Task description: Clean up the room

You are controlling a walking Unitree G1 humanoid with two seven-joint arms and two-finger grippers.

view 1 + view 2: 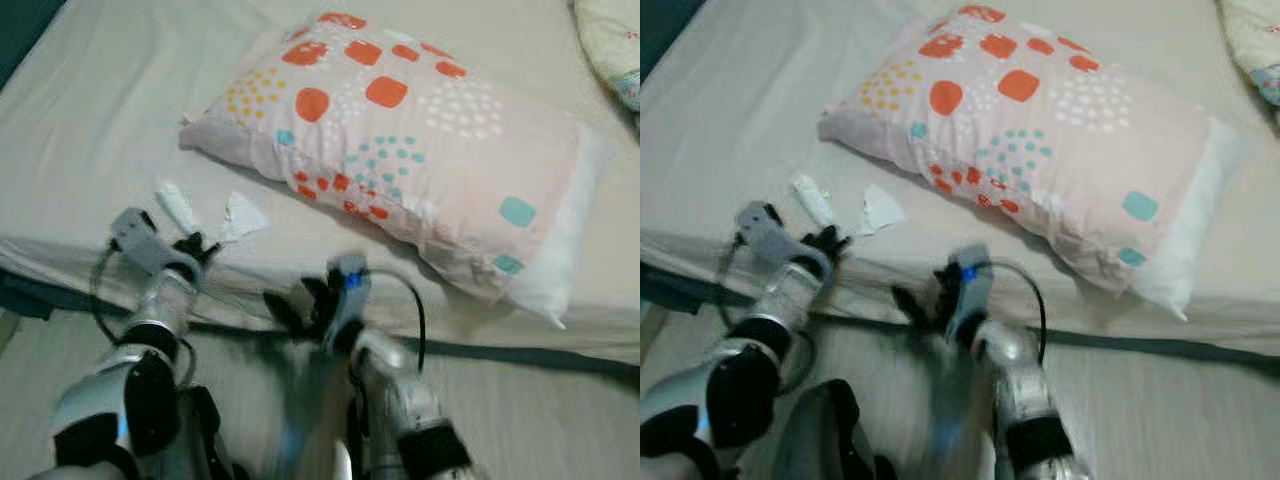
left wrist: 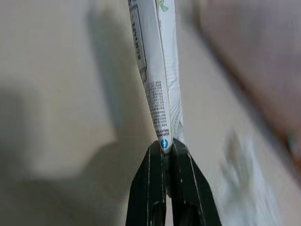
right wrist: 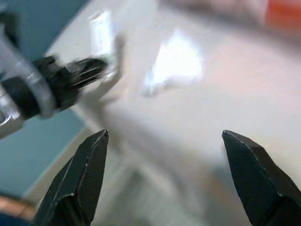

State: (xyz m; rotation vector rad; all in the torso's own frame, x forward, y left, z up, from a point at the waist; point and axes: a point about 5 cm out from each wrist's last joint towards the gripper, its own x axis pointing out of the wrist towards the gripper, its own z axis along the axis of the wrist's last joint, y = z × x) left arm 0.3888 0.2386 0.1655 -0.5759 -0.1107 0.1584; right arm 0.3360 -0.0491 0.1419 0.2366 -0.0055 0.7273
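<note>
Left gripper [image 2: 165, 147] is pinching a white wrapper [image 2: 157, 70] at the bed [image 1: 90, 130] edge; your wrist view is showing printed text, which the head views blur. Right gripper [image 3: 164, 141] is hanging spread apart just above the mattress edge, near the crumpled paper [image 1: 240, 215] and pillow [image 1: 420, 150].

Both head eyes look steeply down over the bed [image 1: 90, 110] edge from above, sharing the pillow [image 1: 400, 150], while each wrist camera peers closely along its own fingers toward the same sheet.

Home bedroom, bed [image 1: 90, 120] with beige sheet, patterned pillow [image 1: 400, 140]
</note>
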